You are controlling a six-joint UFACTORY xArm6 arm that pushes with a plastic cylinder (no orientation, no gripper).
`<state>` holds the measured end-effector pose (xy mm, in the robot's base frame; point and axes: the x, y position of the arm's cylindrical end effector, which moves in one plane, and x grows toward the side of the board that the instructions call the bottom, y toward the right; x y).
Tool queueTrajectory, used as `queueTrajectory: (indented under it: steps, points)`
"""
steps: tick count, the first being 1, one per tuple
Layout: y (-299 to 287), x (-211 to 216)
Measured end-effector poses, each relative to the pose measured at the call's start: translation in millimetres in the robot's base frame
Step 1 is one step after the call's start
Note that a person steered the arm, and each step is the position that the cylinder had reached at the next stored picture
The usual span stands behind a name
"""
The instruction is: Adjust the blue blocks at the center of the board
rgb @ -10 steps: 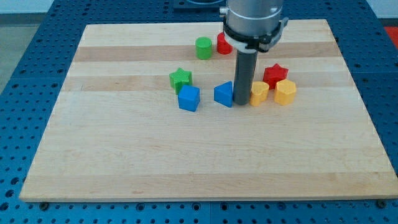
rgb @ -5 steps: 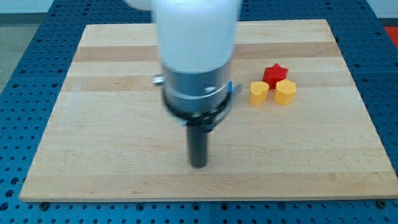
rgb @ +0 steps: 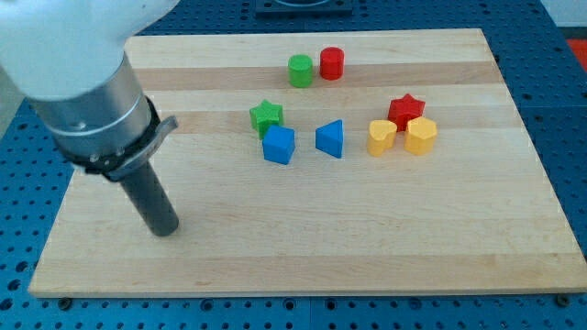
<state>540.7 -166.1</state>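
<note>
A blue cube [rgb: 279, 145] and a blue triangular block [rgb: 331, 138] lie side by side near the board's middle, a small gap between them. My tip [rgb: 165, 229] rests on the board at the view's lower left, far to the left of and below the blue cube, touching no block. The arm's body covers the board's upper left corner.
A green star [rgb: 266, 115] touches the blue cube's upper left. A green cylinder [rgb: 300, 70] and a red cylinder [rgb: 331, 63] stand near the top. A red star [rgb: 405, 110] and two yellow blocks [rgb: 382, 137] [rgb: 421, 136] cluster at the right. The wooden board [rgb: 440, 229] lies on a blue perforated table.
My tip has moved from beside the blue triangular block's right side down and then left to the board's lower left. The blocks have kept their places.
</note>
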Motion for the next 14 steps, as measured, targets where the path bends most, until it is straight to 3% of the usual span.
queueTrajectory:
  steps: [2,6,10,14]
  points:
    - [0,-57]
    - [29,-71]
    - [51,-157]
    - [32,-156]
